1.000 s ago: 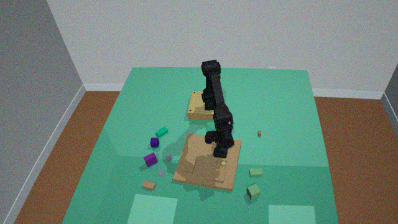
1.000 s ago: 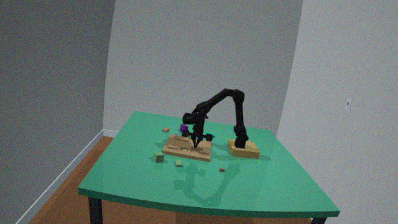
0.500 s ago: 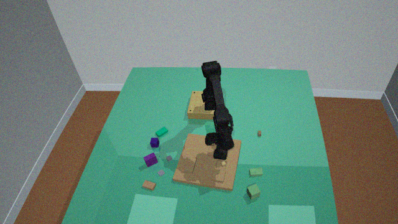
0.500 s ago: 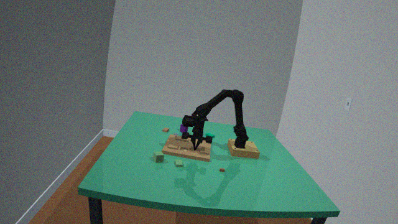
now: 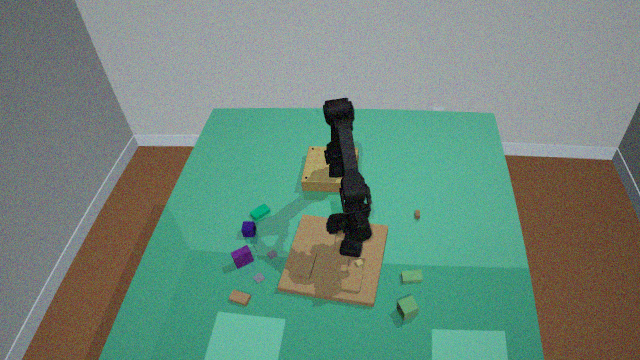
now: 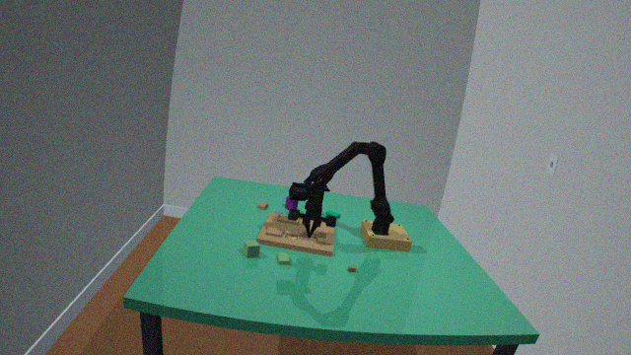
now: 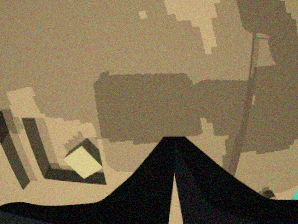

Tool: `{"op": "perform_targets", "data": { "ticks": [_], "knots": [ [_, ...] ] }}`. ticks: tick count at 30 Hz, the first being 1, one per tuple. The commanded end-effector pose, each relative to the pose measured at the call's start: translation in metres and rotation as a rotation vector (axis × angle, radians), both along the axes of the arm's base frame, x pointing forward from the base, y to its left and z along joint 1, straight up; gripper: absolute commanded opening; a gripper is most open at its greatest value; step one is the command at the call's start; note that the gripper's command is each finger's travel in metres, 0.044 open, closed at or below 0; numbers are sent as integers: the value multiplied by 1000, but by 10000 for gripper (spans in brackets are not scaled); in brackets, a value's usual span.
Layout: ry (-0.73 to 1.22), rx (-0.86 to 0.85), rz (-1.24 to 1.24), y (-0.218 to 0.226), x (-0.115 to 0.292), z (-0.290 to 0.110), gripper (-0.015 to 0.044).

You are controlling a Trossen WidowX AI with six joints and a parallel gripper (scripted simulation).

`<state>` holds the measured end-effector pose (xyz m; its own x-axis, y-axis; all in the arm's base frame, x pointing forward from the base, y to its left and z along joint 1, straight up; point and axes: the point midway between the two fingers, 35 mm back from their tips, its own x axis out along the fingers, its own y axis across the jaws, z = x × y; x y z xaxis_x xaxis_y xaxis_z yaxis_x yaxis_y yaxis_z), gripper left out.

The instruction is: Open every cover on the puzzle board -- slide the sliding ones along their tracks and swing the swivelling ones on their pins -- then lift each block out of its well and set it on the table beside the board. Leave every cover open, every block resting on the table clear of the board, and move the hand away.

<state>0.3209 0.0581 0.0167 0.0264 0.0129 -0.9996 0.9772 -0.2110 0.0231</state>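
Note:
The wooden puzzle board lies under the arm, much of it in shadow. Thin raised panels and grooves show on it; which covers are open I cannot tell. A pale yellow knob-like piece stands beside a dark-edged recess or raised edge at the left of the wrist view. My gripper is shut with nothing between its fingertips. It points down, low over the board's part nearer the arm base; contact is unclear. The hand hides its fingertips and part of the board in the top view.
On the table lie a purple block, dark blue cube, teal block, tan block, green block, green cube, small brown piece and small grey pieces. The arm's wooden base stands behind the board.

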Motion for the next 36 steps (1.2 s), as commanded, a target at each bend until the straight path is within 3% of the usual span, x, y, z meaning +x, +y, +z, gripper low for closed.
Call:
{"op": "perform_targets", "data": {
  "ticks": [1,36],
  "knots": [
    [-1,-2,3,-4,0,0,0],
    [0,-6,2,-39,-6,-2,0]
  ]
}}
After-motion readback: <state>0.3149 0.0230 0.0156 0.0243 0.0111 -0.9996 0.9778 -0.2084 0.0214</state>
